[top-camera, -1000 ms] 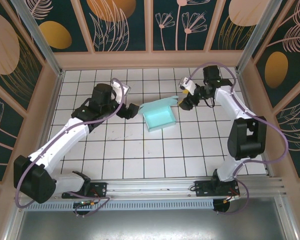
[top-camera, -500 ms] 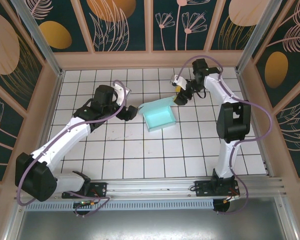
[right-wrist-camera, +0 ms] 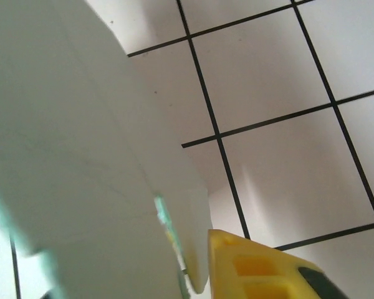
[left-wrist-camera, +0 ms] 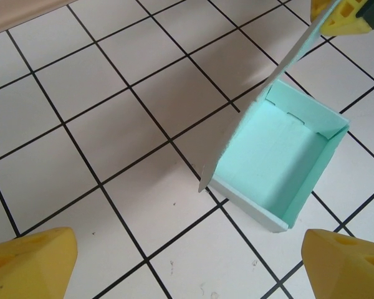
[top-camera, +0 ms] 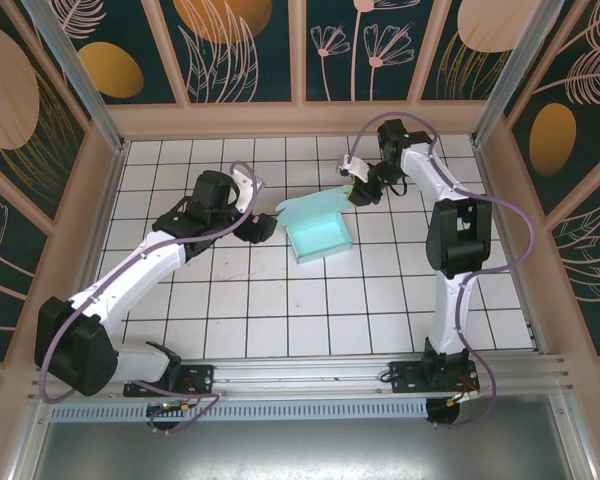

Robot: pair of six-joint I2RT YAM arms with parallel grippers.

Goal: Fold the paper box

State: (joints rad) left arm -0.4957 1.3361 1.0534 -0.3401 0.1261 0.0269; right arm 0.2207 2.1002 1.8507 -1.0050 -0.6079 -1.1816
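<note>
Two arms flank the paper box [top-camera: 320, 238], which rests on the white tiled surface [top-camera: 280, 330] between them.

**Left.** The left gripper [top-camera: 260, 226] lies just beside the box's left wall without touching it. Its jaws stand wide and hold nothing. We note almost no change here over the last second, only a slight narrowing.

**Centre.** The box sits upright on its base, low walls already raised and teal interior facing up. Its lid flap [top-camera: 315, 203], hinged along the far wall, slants up off that wall toward the right arm. It shows as a longer band than it did a second ago.

**Right.** The right gripper [top-camera: 358, 190] has shifted slightly inward and is still by the box's far right corner. Its jaws, wide a second ago, have drawn nearly together. In the right wrist view the pale card lies against the yellow finger [right-wrist-camera: 255, 268], and in the left wrist view the flap's upper end meets that gripper. We read this as a pinch on the flap's free edge.

We judge that the lid is now caught, while the closing fold over the opening is not yet made.
</note>
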